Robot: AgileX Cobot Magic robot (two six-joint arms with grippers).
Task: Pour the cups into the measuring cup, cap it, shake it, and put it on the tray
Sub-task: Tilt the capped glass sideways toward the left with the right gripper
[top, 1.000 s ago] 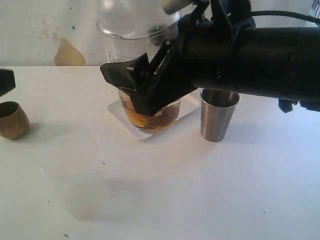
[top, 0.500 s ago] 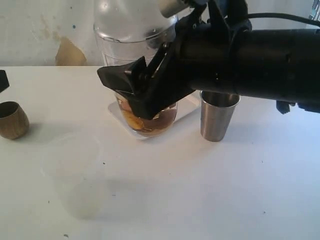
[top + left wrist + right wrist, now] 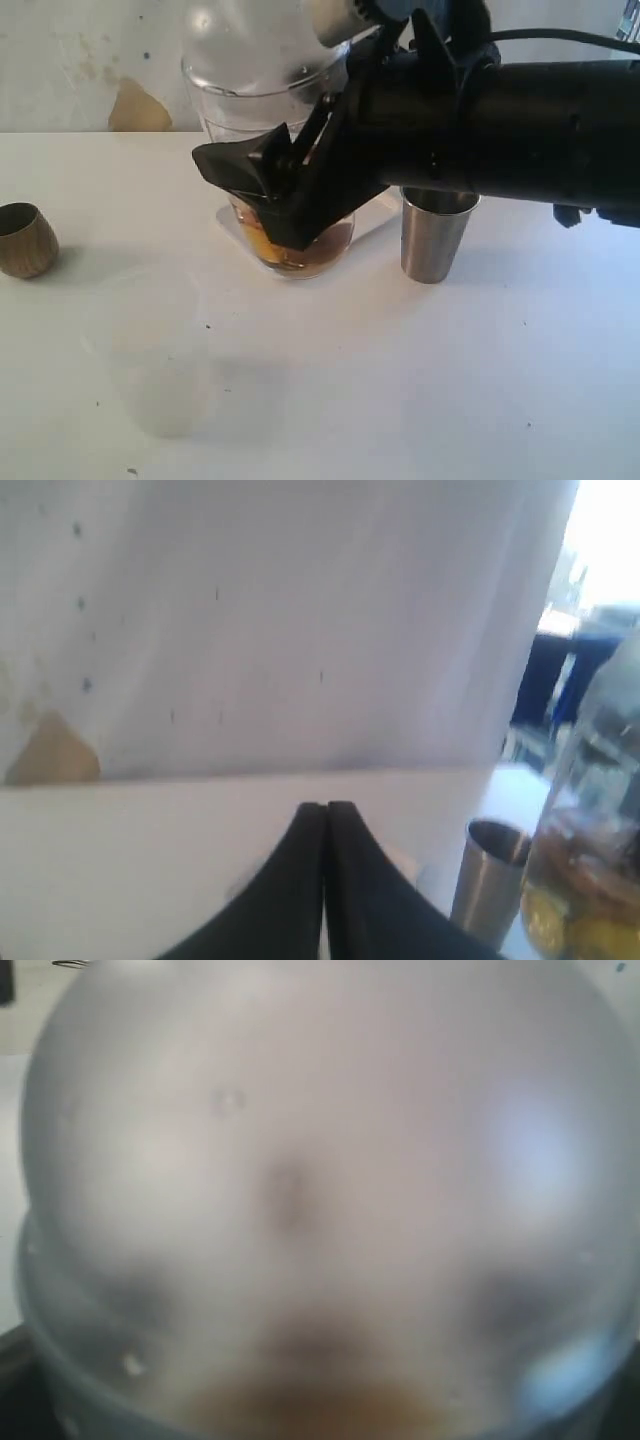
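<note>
Grip first: my right end effector (image 3: 262,200) is clamped around the middle of the measuring cup (image 3: 262,120), one finger on each side. That carries the cylinder upright, with its amber liquid pooled at the bottom. The dome cap (image 3: 250,30) is seated on top and fills the right wrist view as a blur. The measuring cup is up in the air, well above the worktop; it only overlaps the tray in the exterior view. With the cap on, I judge the pours done and the shake or set-down in hand.

My left end effector (image 3: 326,880) is clenched on nothing, its jaws pressed together. It points toward the back wall, clear of the work.

Taken from the measuring cup, the tumbler (image 3: 435,240) stands at 3 o'clock, just beside the tray and right under my right arm. It is the thing I would most likely knock. The wooden cup (image 3: 25,240) sits at 9 o'clock, well apart. The frosted cup (image 3: 150,360) stands at 7 o'clock on the worktop (image 3: 480,380). Nothing blocks the tray itself.
</note>
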